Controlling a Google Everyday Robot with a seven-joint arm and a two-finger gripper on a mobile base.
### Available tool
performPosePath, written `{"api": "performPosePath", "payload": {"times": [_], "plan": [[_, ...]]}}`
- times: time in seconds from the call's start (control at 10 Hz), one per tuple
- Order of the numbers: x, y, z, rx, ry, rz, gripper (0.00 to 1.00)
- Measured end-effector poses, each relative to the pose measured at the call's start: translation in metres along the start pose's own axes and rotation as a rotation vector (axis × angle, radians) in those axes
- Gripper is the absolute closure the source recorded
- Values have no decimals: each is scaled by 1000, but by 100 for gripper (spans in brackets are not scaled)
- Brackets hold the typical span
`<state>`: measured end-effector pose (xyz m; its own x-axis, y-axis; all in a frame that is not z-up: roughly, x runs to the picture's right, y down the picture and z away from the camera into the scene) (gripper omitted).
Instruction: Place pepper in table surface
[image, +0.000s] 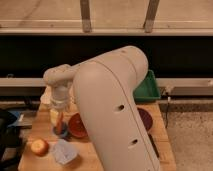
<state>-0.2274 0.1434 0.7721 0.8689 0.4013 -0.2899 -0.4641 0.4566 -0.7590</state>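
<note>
The claw, over the left end of the desk, may or may not be closed on the pepper, which stands near upright straight below it, tip at a small blue bowl, with bare wood just left, toward the apple.

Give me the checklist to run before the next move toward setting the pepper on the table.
1. Gripper located: ok, over the table's left part, beside the orange-red bowl.
2. Pepper in view: ok, upright at the gripper.
3. Grip on the pepper: cannot tell.
4. Spot directly below: not ok, a small blue object lies there.
5. Bare table surface nearby: ok, left of the gripper, behind the apple.
6. Right side of the table: cannot tell, the arm hides much of it.
</note>
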Motion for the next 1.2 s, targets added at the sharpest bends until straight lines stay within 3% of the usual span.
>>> {"api": "performPosePath", "payload": {"times": [0.6, 0.7, 1.0, 1.2], "plan": [[0, 3, 3, 8, -14, 22, 94], [1, 3, -3, 11, -25, 22, 99], [4, 4, -40, 39, -80, 18, 100], [10, 6, -79, 104, -103, 19, 100]]}}
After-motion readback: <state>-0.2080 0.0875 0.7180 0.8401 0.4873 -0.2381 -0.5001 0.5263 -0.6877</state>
